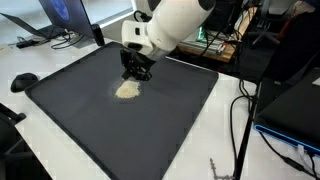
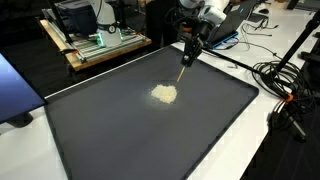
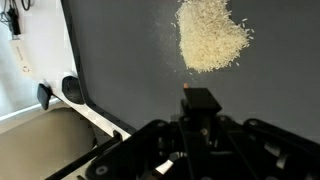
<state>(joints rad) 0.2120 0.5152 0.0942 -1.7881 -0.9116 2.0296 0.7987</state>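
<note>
Gripper [image 1: 137, 70] clenched on a thin tan stick [image 2: 183, 68], which points down at the mat. In the wrist view only the stick's orange end [image 3: 187, 90] shows in front of the gripper [image 3: 200, 106]. Can't tell if the tip touches the surface.

Grain pile [image 1: 127, 89]: pale, rice-like, one loose heap near the middle of the mat, just beside the stick tip. In an exterior view the pile [image 2: 165, 95] sits a little below and to the side of the gripper [image 2: 188, 54]. In the wrist view it [image 3: 212, 36] is ahead of the tip, not touching it.

Nothing else is on the mat. Off the mat:
- black mouse [image 1: 24, 81] at one corner
- laptop [image 1: 40, 20] behind it
- cables [image 1: 240, 120] along one side, and a bigger tangle [image 2: 282, 92] on that side
- wooden board with electronics [image 2: 100, 45] past the far edge

Surface: dark grey mat [image 1: 180, 115], flat, covering most of a white bench [image 2: 275, 150]. The room is a cluttered lab with dark gear behind.

The pile is well apart from every mat edge, with open mat on all sides. The tightest spot is the cable side.
</note>
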